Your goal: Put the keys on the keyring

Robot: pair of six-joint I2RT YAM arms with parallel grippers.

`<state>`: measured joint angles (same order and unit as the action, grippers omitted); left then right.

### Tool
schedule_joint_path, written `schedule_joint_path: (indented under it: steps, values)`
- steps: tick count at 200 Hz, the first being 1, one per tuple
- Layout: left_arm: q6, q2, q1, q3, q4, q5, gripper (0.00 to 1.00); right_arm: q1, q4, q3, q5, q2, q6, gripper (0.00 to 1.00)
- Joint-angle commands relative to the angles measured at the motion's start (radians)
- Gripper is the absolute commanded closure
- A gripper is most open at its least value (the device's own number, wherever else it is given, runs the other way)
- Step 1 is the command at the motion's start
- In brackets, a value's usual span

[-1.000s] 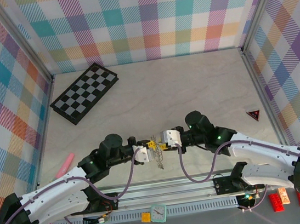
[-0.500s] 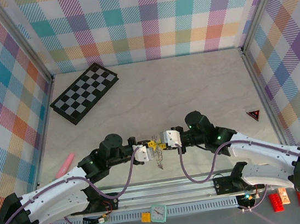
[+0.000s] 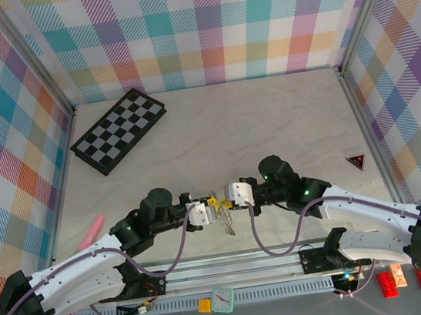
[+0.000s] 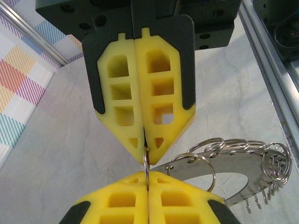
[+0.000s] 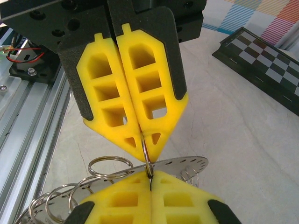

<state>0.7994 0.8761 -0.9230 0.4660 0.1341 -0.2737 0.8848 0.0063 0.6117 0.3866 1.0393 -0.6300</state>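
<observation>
Keyring [image 4: 233,171], a flat grey metal crescent plate w/ a row of holes and a bunch of small wire split rings along its rim, hangs btwn the two grippers. It sits approx. centre, over the near edge of the pale marbled table [image 3: 230,131].

We see the left gripper [image 4: 148,181] w/ its yellow cut-out fingers [image 4: 121,200] pressed together, no gap. They pinch a thin split ring [image 4: 146,163], seen edge-on, at the plate's end. The right gripper [image 4: 144,148] faces it tip to tip, jaws likewise closed tight on the same thin ring.

In the right wrist view the plate runs across behind the fingertips, w/ loose rings fanning out at lower left. From the top cam we see the plate dangling just below the meeting tips.

A black-and-grey chessboard [image 3: 118,130] lies well apart, far left.
</observation>
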Motion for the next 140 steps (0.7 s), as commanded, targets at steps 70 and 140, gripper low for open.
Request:
schedule_joint_path:
  steps: [70, 140]
  values:
    - [-0.036, 0.0, -0.011, 0.021, 0.081, -0.004, 0.92, 0.016, 0.011, 0.036, 0.053, 0.007, -0.007, 0.98]
    - [-0.038, -0.002, -0.011, 0.03, 0.057, 0.006, 1.0, 0.016, 0.007, 0.026, 0.027, -0.015, 0.0, 0.82]
